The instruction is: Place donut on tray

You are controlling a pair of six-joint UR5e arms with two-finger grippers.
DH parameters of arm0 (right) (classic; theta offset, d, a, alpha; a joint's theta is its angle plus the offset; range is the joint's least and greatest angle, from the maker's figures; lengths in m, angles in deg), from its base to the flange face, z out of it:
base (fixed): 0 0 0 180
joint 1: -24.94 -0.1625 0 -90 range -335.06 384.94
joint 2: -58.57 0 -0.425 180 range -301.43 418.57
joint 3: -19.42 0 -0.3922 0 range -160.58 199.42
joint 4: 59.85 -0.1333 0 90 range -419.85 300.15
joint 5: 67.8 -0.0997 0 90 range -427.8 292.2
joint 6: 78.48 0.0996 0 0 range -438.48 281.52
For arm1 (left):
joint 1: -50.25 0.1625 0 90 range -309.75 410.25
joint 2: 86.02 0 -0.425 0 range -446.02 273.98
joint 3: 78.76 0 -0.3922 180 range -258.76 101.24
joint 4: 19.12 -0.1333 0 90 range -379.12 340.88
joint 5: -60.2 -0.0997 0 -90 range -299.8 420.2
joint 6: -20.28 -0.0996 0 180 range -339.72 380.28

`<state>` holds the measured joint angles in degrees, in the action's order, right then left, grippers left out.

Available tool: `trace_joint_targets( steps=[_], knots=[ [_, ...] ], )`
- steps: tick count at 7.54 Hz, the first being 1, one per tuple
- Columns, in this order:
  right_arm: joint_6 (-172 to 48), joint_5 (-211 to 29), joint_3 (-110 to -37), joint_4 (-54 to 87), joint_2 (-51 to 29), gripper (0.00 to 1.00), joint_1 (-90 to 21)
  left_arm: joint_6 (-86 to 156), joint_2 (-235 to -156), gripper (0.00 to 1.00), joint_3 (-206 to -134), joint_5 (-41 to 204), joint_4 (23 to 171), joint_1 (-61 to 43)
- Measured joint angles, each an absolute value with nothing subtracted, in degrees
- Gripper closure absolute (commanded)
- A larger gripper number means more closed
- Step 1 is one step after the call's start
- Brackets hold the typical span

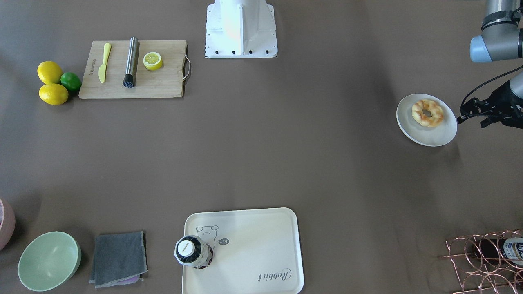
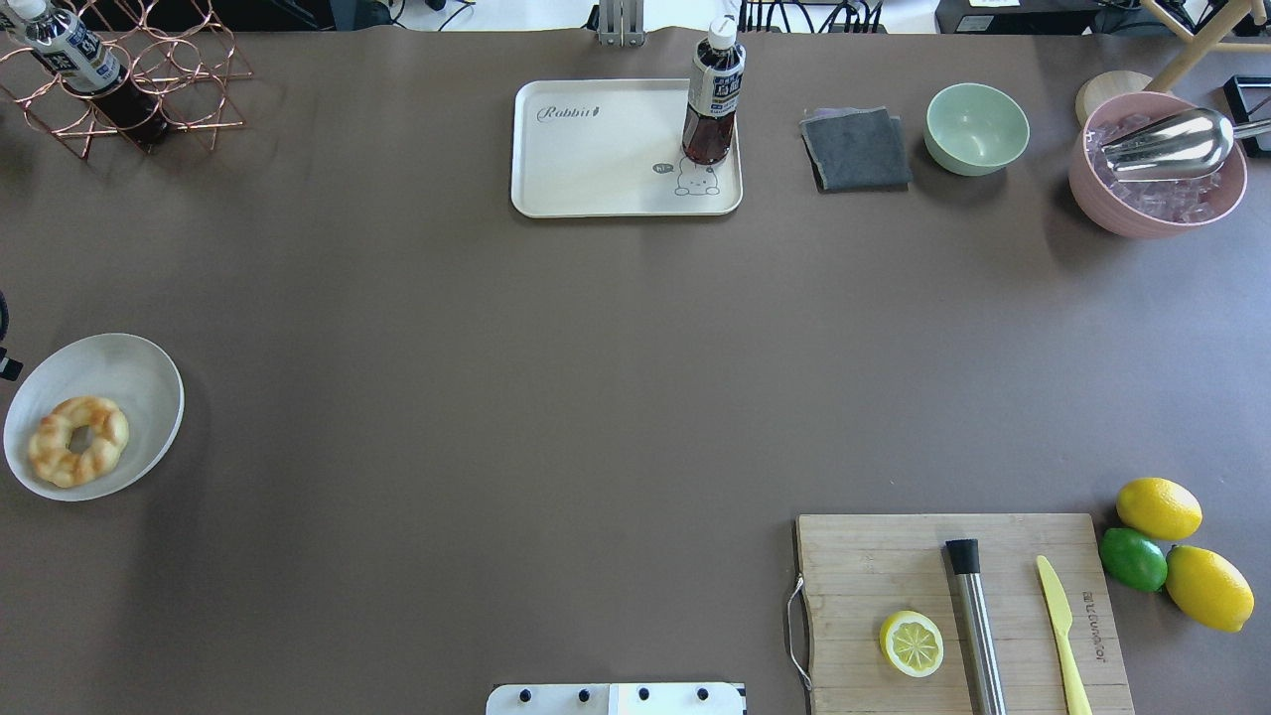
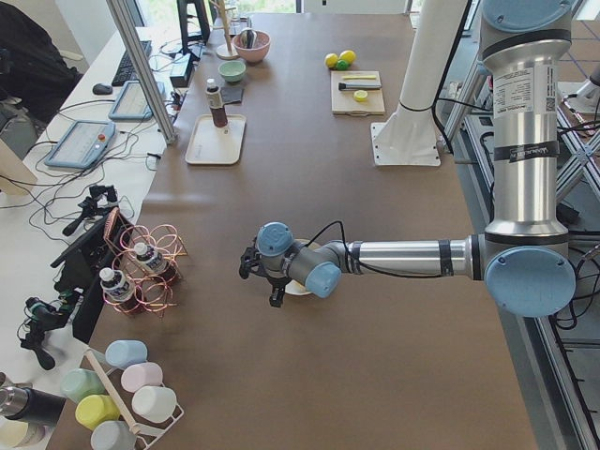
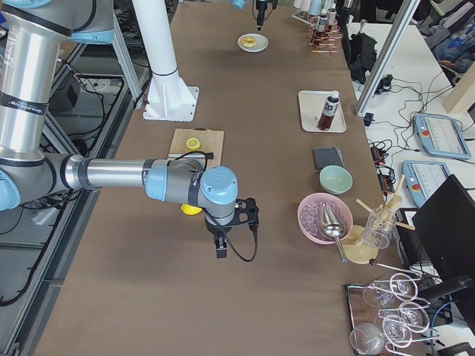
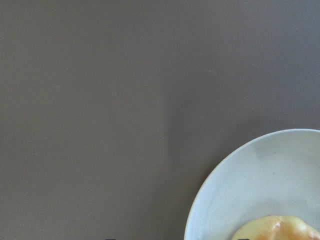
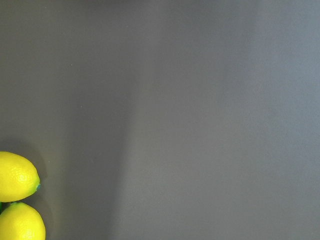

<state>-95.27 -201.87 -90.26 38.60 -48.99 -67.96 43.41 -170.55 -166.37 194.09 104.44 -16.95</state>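
The donut [image 1: 427, 113], a golden twisted ring, lies on a round white plate [image 1: 441, 136] on my left side; it also shows in the overhead view [image 2: 77, 440] and, in part, at the bottom of the left wrist view [image 5: 275, 229]. My left gripper [image 1: 472, 121] hangs open and empty beside the plate, outboard of it and apart from the donut. The cream tray [image 1: 253, 245] with the bear drawing lies at the far middle of the table [image 2: 596, 159]. My right gripper [image 4: 223, 245] shows only in the exterior right view; it is open.
A dark drink bottle [image 2: 712, 94] stands on the tray's bear corner. A copper wire rack [image 2: 129, 70] stands far left. A grey cloth [image 2: 856, 149], green bowl [image 2: 977, 127] and pink ice bowl [image 2: 1157, 169] stand far right. A cutting board [image 2: 894, 556] and lemons [image 2: 1158, 507] lie near right.
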Motion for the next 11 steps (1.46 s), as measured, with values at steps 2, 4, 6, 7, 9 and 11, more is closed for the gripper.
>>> trace_joint_targets(
  steps=[2,4,6,7,9,11],
  knots=[
    [-95.27,-201.94,-90.27,38.59,-49.07,0.01,-67.96,44.01,-170.64,0.33,-163.27,194.22,108.98,-15.71],
    [-95.27,-202.00,-90.27,38.59,-49.16,0.01,-67.96,44.29,-170.66,0.37,-162.38,194.23,110.73,-14.95],
    [-95.27,-202.04,-90.27,38.59,-49.18,0.01,-67.96,44.35,-170.66,0.40,-162.14,194.23,111.05,-14.35],
    [-95.27,-202.02,-90.27,38.59,-49.18,0.01,-67.96,44.36,-170.67,0.42,-161.97,194.20,111.10,-14.03],
    [-95.27,-201.97,-90.17,38.59,-49.18,0.01,-67.96,44.72,-170.74,0.49,-161.96,194.22,111.32,-13.27],
    [-95.27,-201.92,-90.10,38.59,-49.18,0.01,-67.96,47.26,-170.81,0.75,-161.71,194.23,113.31,-12.26]
  ],
)
